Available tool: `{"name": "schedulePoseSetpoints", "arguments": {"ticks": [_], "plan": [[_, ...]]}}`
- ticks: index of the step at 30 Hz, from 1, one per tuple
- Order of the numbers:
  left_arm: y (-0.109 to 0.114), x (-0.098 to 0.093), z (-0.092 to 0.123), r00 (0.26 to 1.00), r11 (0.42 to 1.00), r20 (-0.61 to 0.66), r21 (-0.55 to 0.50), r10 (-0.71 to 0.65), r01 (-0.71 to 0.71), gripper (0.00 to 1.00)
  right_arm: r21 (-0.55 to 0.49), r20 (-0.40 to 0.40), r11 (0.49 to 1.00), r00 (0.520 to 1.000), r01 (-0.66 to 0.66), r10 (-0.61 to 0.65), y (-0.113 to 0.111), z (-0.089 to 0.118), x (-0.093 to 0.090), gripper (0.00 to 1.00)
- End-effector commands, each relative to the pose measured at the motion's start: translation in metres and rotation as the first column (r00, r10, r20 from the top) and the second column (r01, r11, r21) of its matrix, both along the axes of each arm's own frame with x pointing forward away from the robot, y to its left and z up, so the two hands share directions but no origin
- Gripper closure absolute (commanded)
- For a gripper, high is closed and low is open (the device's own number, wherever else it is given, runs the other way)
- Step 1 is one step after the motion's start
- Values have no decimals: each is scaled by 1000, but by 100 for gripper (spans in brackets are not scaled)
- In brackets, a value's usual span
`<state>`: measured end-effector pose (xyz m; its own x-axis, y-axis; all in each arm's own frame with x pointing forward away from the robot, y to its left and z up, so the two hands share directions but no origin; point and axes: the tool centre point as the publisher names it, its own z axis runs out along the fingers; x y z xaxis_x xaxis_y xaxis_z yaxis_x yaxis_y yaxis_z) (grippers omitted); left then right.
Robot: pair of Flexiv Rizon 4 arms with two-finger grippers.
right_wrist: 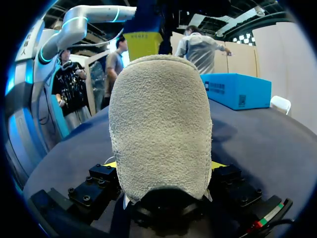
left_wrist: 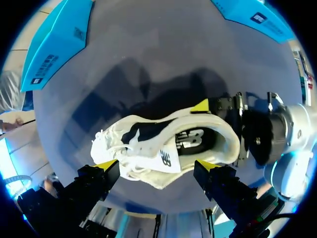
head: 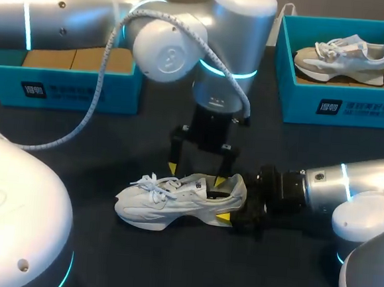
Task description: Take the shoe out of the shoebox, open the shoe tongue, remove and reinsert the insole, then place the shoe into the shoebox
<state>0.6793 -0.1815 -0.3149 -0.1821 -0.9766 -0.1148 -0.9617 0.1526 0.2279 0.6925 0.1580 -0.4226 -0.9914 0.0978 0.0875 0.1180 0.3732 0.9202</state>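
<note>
A white sneaker [head: 174, 200] stands upright on the dark table [head: 111, 150], toe to the left. My right gripper [head: 222, 200] comes in low from the right and is shut on its heel. In the right wrist view the fuzzy heel [right_wrist: 159, 124] fills the space between that gripper's [right_wrist: 164, 164] fingers. My left gripper [head: 196, 174] hangs open just above the shoe's mouth, its yellow tips straddling the collar without touching. From the left wrist view, the shoe [left_wrist: 148, 144] lies ahead of the open left gripper [left_wrist: 157, 165], and a dark insole [left_wrist: 190, 139] shows inside.
A teal shoebox [head: 63, 83] with a cardboard liner stands at the back left. At the back right, a second teal shoebox [head: 341, 105] holds a grey and beige sneaker [head: 345, 54]. A grey cable [head: 95, 103] hangs from my left arm.
</note>
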Motion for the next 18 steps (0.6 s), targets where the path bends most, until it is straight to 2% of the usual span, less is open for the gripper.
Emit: {"name": "schedulePoseSetpoints", "arguments": {"ticks": [1, 18], "plan": [[-2, 1, -9, 1000, 1000, 3, 11, 21, -21, 0, -2, 0, 1000, 1000, 0, 0, 1, 0, -1, 100], [-1, 0, -25, 996, 991, -11, 105, 88, -87, 0, -2, 0, 1000, 1000, 0, 0, 1, 0, -1, 100]]}}
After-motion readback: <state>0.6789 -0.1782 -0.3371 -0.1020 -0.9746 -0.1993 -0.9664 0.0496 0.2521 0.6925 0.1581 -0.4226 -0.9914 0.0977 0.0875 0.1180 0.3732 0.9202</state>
